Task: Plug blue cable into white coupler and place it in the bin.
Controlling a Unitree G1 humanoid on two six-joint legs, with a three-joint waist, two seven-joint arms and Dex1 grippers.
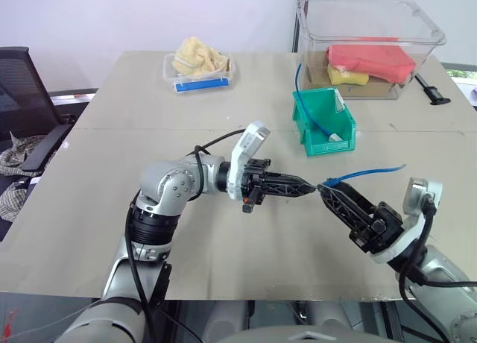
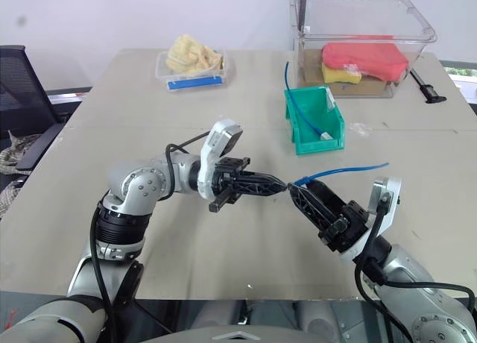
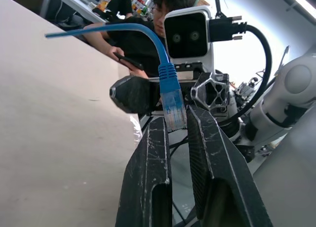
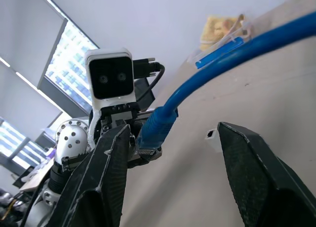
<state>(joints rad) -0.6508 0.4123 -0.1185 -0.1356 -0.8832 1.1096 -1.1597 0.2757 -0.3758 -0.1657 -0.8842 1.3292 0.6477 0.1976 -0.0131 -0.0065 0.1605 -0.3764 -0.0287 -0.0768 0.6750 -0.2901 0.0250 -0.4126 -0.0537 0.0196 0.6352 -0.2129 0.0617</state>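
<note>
Left pincer (image 1: 311, 186) clamped on the blue cable (image 1: 365, 174) plug above the table (image 1: 112, 209), right pincer (image 1: 325, 190) spread open beside it, tip to tip

counter (image 1: 149, 89): beige, flat | far edge: large clear tub (image 1: 369, 30), shallow clear tray (image 1: 198, 73) | centre-right: bin (image 1: 323, 124) | near bin: white coupler (image 4: 213, 139)

Beige surface (image 1: 112, 209) stood before plain white wall (image 1: 112, 15). Black office chair (image 1: 26, 97) sat at its left. Bright windows (image 4: 74, 54) lit room.
</note>
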